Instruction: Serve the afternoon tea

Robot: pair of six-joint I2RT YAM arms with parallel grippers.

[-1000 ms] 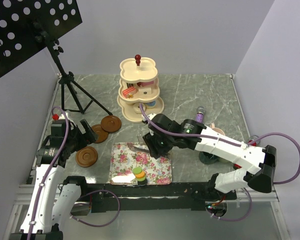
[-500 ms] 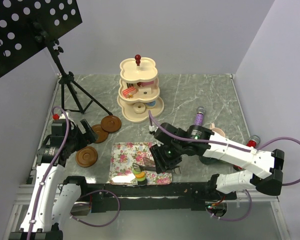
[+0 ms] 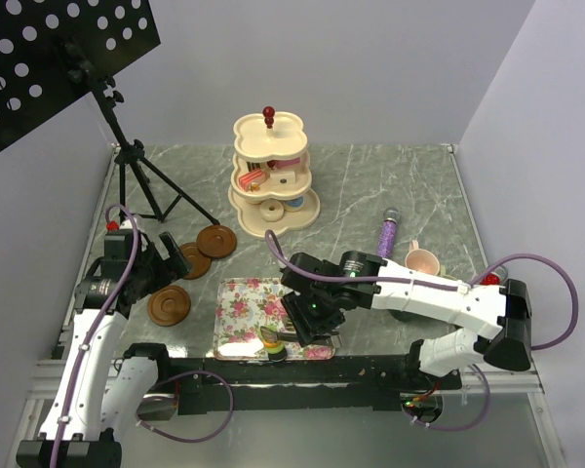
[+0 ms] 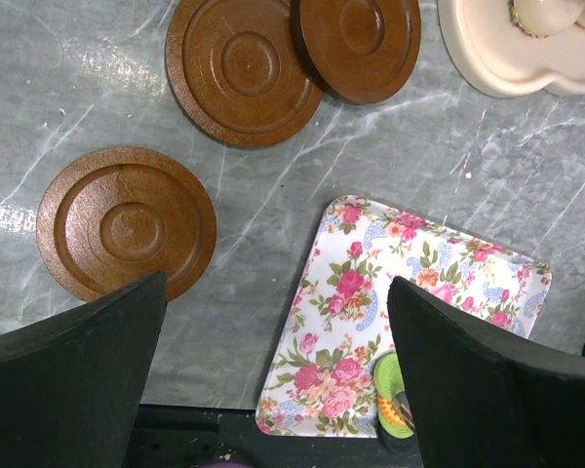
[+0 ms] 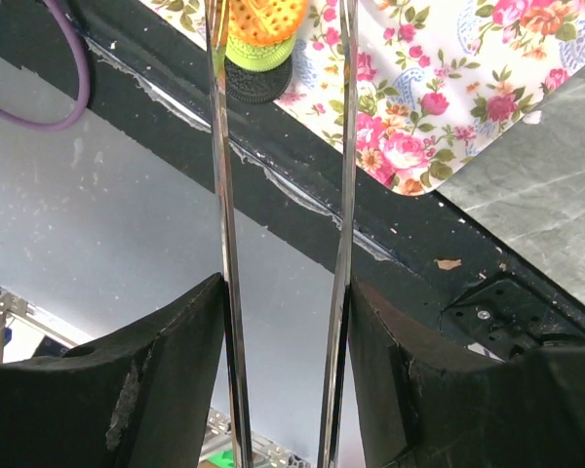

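Green-topped toy macarons (image 5: 263,21), stacked at the near edge of the rectangular floral tray (image 3: 242,297), are bracketed by thin metal tongs (image 5: 223,214) clamped in the right gripper (image 5: 285,292) — straight ahead — the wide-open left gripper (image 4: 278,283) being farther off.

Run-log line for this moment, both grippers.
left gripper: open, above brown saucer | right gripper: holding tongs | tongs: straddling macaron stack on floral tray

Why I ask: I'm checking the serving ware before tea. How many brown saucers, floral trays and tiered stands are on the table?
Brown saucers: 3
Floral tray: 1
Cream three-tier stand: 1
Total: 5
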